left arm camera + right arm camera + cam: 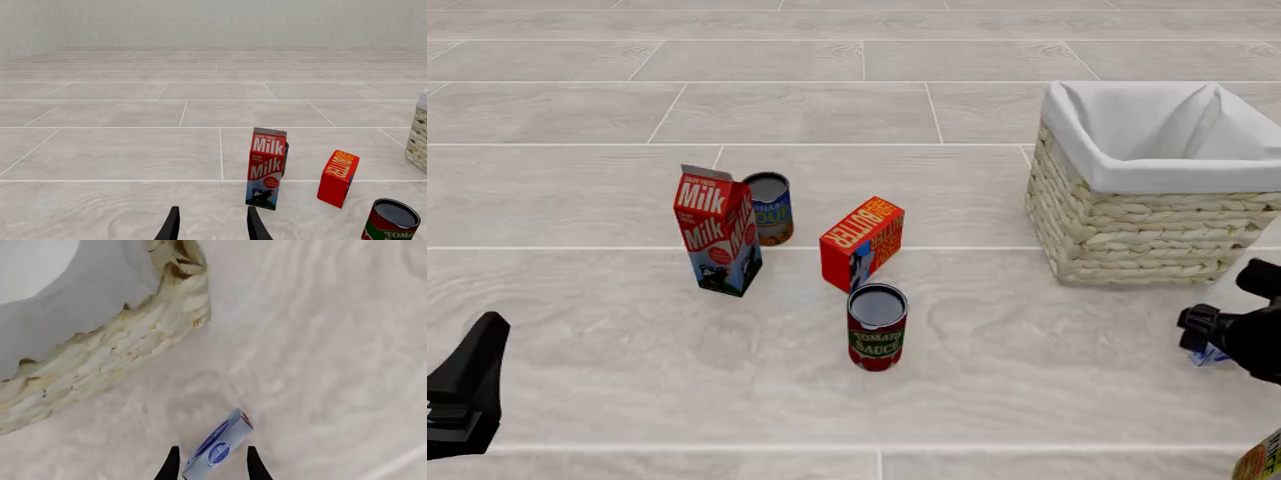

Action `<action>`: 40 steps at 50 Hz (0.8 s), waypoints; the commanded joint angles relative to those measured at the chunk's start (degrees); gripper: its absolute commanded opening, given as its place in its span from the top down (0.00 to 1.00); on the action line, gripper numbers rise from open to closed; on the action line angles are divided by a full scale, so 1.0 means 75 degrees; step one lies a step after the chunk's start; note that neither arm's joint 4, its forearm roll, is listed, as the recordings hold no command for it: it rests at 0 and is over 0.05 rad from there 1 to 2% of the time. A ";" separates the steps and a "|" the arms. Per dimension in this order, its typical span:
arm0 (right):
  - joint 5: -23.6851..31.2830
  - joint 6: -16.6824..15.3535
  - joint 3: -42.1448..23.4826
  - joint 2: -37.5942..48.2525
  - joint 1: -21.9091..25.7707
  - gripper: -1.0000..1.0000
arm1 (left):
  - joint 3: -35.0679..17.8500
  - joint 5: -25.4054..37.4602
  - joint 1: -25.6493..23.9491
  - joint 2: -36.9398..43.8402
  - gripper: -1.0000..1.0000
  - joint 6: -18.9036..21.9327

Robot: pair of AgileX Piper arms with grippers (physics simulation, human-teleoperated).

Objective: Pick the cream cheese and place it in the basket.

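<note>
- The small flat blue and white cream cheese box (217,452) lies on the pale tiled floor (827,100) just beside the large woven wicker basket with white cloth lining (1134,225), between the spread fingers of the right gripper (211,465), not yet pinched.
- It sits skewed to the fingers; closing might catch a corner and twist it free.
- A lift taken too low could knock the box against the basket's wall.
- The left gripper (211,225) hangs released, well apart, near the red milk carton (718,243).
</note>
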 commanded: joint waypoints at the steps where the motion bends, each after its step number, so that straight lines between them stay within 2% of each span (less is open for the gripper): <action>1: -0.0369 0.0078 0.0115 0.0348 0.0051 0.00 | 0.0000 0.0000 0.0001 0.0001 0.00 0.0000; 11: -0.0696 0.0141 0.0252 0.0633 0.0047 0.00 | 0.0000 0.0000 0.0000 -0.0001 0.00 0.0000; 17: -0.0635 0.0179 0.0268 0.0499 0.0019 0.00 | 0.0000 0.0000 0.0000 0.0001 0.00 -0.0001; 18: -0.0608 0.0193 0.0279 0.0448 0.0033 1.00 | 0.0000 0.0000 0.0001 0.0000 0.00 0.0000; 30: -0.0550 0.0244 0.0271 0.0322 0.0021 1.00 | 0.0000 0.0000 0.0000 0.0000 0.00 0.0000; 40: -0.0261 0.0066 0.0023 0.0163 -0.0223 1.00 | 0.0000 0.0000 0.0000 0.0001 0.00 0.0000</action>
